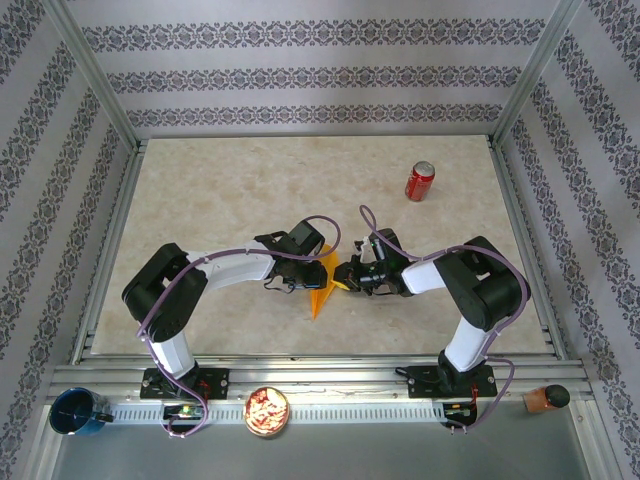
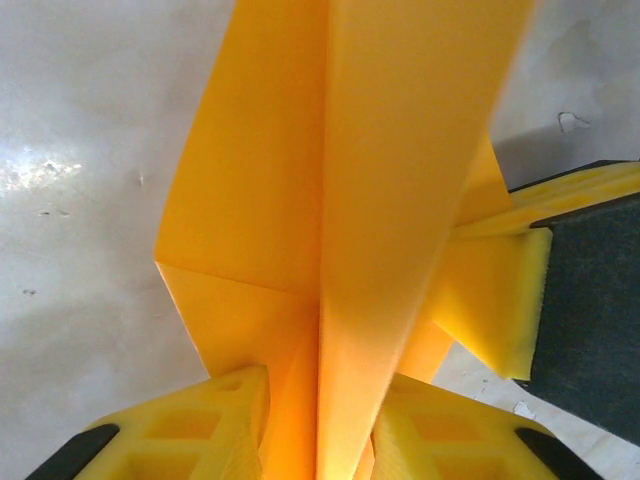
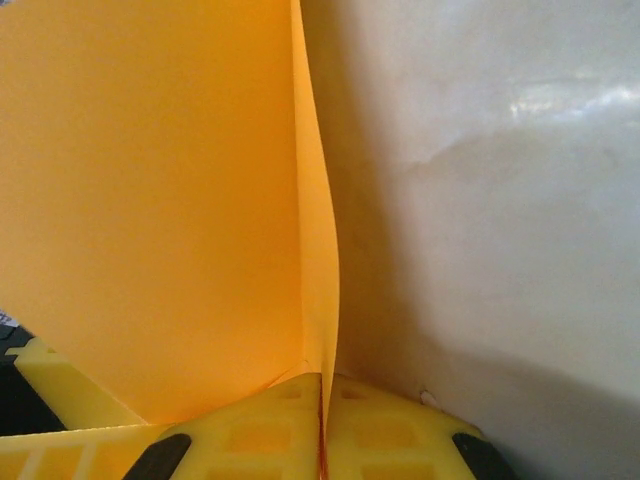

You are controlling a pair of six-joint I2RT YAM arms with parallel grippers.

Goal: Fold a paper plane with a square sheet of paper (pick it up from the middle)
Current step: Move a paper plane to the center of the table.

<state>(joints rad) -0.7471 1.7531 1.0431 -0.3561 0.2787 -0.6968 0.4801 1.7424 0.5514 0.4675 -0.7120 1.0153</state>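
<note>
Top external: paper plane stood between both grippers; right gripper pinched it, left gripper hold unclear; bowl held pinkish pieces.

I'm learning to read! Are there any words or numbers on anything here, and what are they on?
On the red can: a white marking on its side, too small to read.
On the orange paper: no writing, it is plain.
Nothing else here has words or numbers that can be read.
</note>
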